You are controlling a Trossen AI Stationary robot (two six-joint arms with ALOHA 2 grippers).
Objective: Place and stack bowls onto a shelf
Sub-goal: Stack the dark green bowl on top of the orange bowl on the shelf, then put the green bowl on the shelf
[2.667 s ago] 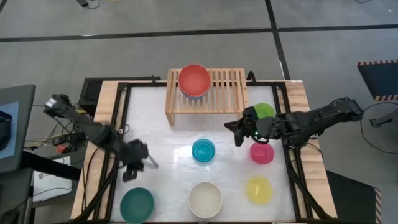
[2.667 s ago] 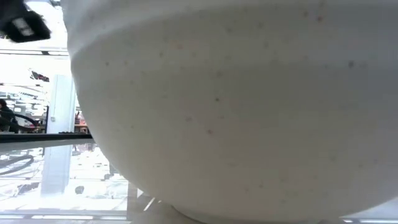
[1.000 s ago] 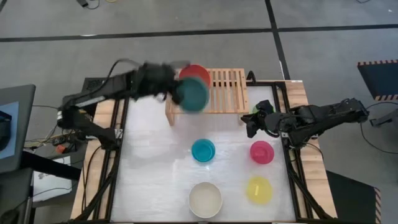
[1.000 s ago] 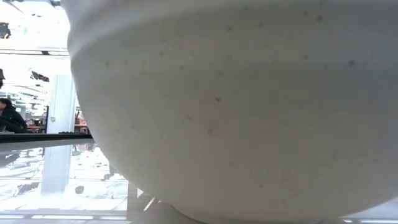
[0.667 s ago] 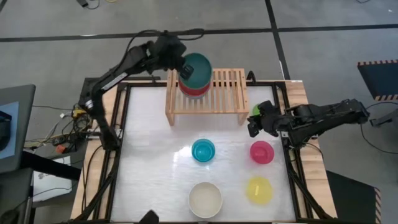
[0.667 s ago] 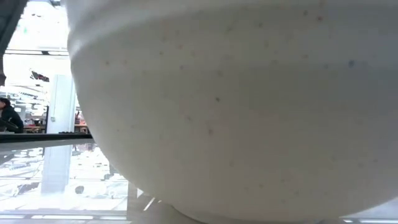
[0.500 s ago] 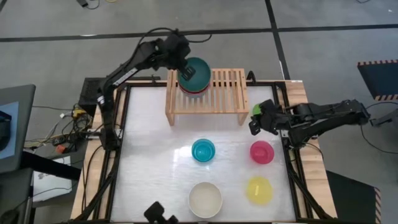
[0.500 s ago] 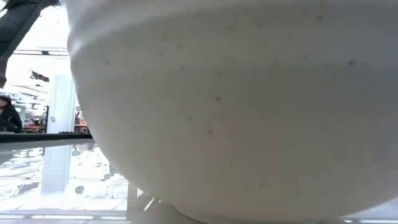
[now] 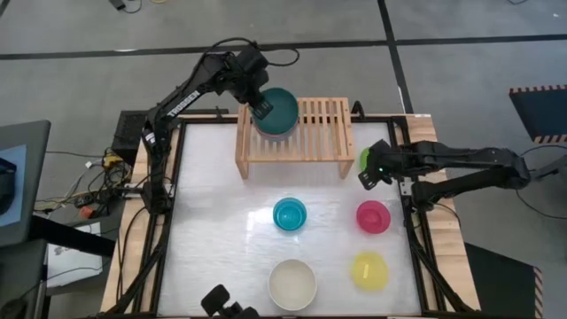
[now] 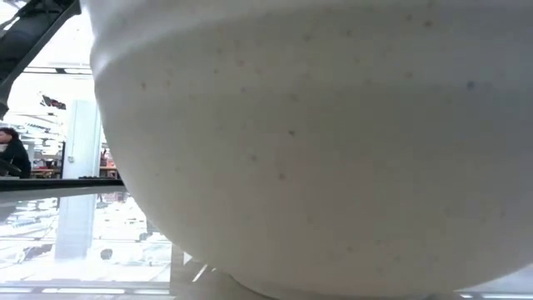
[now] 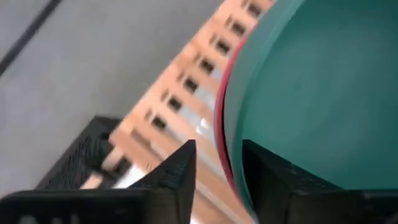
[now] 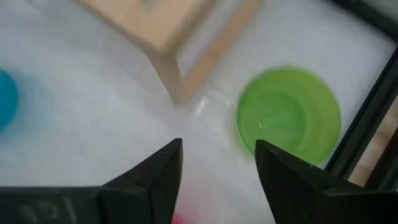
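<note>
Nearest us on the bench (image 9: 221, 221) we've got the cream-white bowl (image 9: 292, 283) and the yellow bowl (image 9: 369, 270), then the cyan bowl (image 9: 290, 213) and the magenta bowl (image 9: 373, 216) a row behind. Further back on the right, our right gripper (image 9: 368, 168) moves with fingers part open well above the bench, not yet over the lime bowl (image 12: 289, 116), which sits beside the shelf (image 9: 323, 133) leg. At the far edge, our left gripper (image 9: 259, 99) straddles the left rim of the dark green bowl (image 9: 277, 111), one finger each side with a slight gap, the bowl nested in the red bowl (image 11: 221, 124) on the shelf's slats.
</note>
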